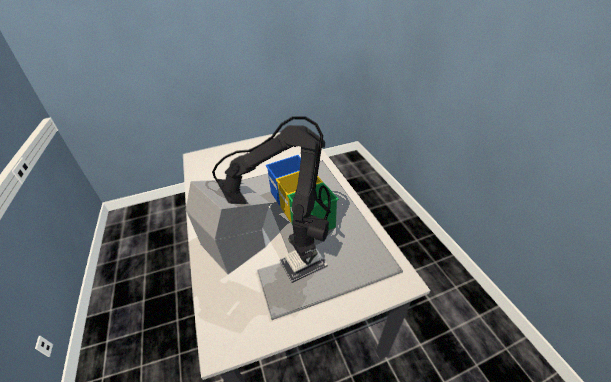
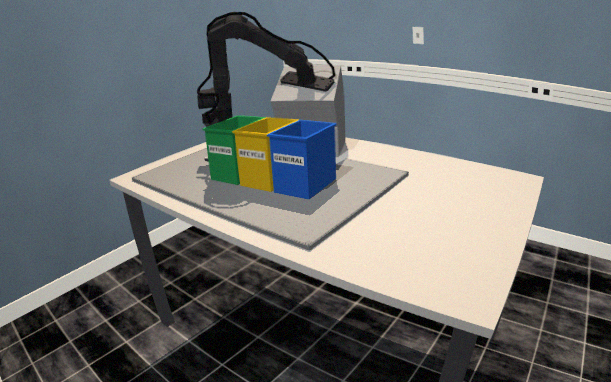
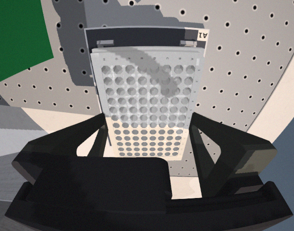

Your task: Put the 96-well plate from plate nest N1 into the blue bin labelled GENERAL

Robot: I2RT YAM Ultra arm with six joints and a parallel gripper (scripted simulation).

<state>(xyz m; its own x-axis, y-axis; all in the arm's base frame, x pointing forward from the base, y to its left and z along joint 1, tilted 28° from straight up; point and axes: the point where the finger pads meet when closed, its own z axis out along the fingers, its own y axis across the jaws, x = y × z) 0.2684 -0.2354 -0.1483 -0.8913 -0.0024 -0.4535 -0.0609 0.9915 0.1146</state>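
The white 96-well plate [image 3: 147,99] [image 1: 296,260] is clamped by its long sides between my gripper's [image 3: 148,131] [image 1: 302,253] black fingers. It is lifted a little above the dark plate nest [image 3: 142,34] [image 1: 316,268], whose far edge and label corner show beyond it in the wrist view. The blue GENERAL bin [image 1: 282,170] [image 2: 302,157] stands upright at the far end of a row with the yellow bin [image 1: 288,187] [image 2: 255,155] and the green bin [image 1: 332,202] [image 2: 223,152] [image 3: 18,37]. In the exterior view the bins hide the gripper and plate.
The bins and nest stand on a grey perforated mat [image 1: 366,250] [image 2: 286,215] [image 3: 241,62] on a white table [image 1: 226,320] [image 2: 441,225]. A grey pedestal [image 1: 226,225] [image 2: 311,105] carries the arm's base, left of the nest.
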